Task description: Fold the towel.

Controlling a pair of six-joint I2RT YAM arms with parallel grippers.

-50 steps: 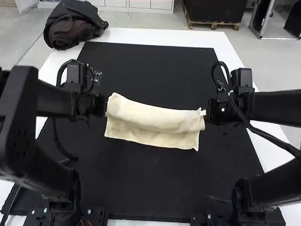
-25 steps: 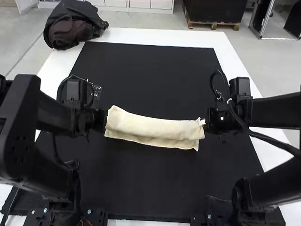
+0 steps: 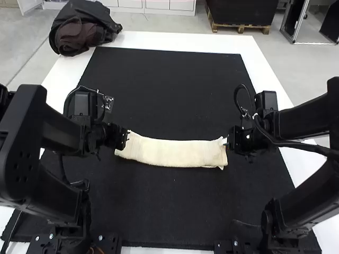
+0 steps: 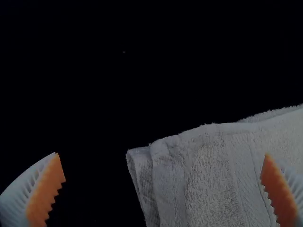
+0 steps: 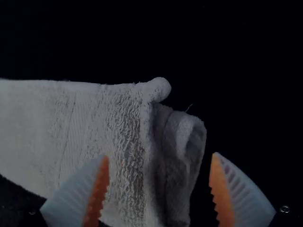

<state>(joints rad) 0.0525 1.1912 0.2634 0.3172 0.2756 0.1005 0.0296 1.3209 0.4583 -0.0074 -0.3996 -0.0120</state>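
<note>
The cream towel (image 3: 172,152) lies folded into a long narrow strip across the black mat. At its left end is my left gripper (image 3: 126,138); at its right end is my right gripper (image 3: 229,142). In the left wrist view the left gripper (image 4: 163,177) stands open, its white ribbed fingers wide apart, with the end of the layered towel (image 4: 208,175) between and below them. In the right wrist view the right gripper (image 5: 159,175) is open too, over the other end of the towel (image 5: 118,123), where stacked layers and a small rolled corner show.
A black mat (image 3: 169,211) covers most of the white table (image 3: 180,39). A dark bag or garment (image 3: 82,29) rests at the far left corner of the table. Cables hang by both arms.
The towel's upper part has come down over the lower part, leaving a flatter, narrower strip. Both grippers moved down toward the near side with it, then let go of its ends.
</note>
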